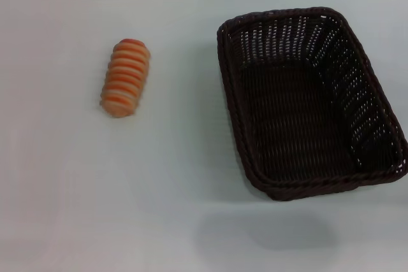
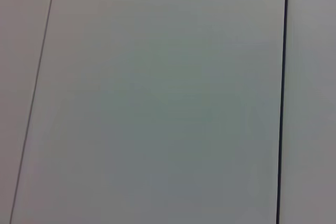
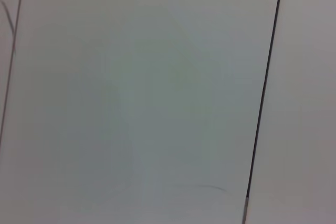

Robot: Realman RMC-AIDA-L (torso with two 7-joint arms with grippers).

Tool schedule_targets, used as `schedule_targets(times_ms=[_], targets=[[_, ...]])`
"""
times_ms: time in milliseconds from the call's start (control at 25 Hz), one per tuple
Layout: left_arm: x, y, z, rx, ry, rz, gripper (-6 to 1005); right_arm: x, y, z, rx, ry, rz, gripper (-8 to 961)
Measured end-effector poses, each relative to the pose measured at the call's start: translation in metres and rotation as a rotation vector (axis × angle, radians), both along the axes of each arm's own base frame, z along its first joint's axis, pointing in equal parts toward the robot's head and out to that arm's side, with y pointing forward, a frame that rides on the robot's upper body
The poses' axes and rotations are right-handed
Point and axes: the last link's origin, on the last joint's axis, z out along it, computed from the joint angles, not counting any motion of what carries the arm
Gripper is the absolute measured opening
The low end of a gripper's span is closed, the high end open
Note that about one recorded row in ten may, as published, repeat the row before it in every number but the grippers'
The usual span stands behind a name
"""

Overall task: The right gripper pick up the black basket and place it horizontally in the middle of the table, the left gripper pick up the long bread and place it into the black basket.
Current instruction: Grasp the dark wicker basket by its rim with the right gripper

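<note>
White surface point(image 1: 178, 208) carries the bread point(image 1: 125, 78) at far left and the basket point(image 1: 310, 100) at right, lengthwise near-to-far, well apart. Neither gripper is visible, so their opening cannot be told.

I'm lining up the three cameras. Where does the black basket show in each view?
Head view: black basket on the right half of the table, empty, apart from the long bread.
Left wrist view: not in it.
Right wrist view: not in it.
Shared landmark: none certain; both wrist views show only pale panels with dark seams.
</note>
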Motion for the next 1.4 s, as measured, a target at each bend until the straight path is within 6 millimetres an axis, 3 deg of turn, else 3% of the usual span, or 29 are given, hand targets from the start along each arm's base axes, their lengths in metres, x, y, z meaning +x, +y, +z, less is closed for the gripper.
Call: schedule_targets(times_ms=[480, 720, 880, 960, 1400], targets=[[-0.002, -0.002, 0.004, 0.009, 0.006, 0.007, 846, 0.000, -0.001, -0.002, -0.008, 0.016, -0.008, 555], [-0.002, -0.003, 0.004, 0.010, 0.007, 0.008, 846, -0.002, 0.005, 0.007, -0.037, 0.053, -0.107, 554], [-0.002, -0.003, 0.004, 0.010, 0.007, 0.008, 846, -0.016, 0.009, 0.022, -0.062, 0.096, -0.158, 554], [-0.002, -0.003, 0.005, 0.010, 0.007, 0.008, 846, -0.029, 0.012, 0.039, -0.073, 0.133, -0.216, 554], [-0.004, -0.003, 0.005, 0.009, 0.022, 0.016, 846, -0.080, 0.037, 0.060, -0.236, 0.074, -0.438, 555]])
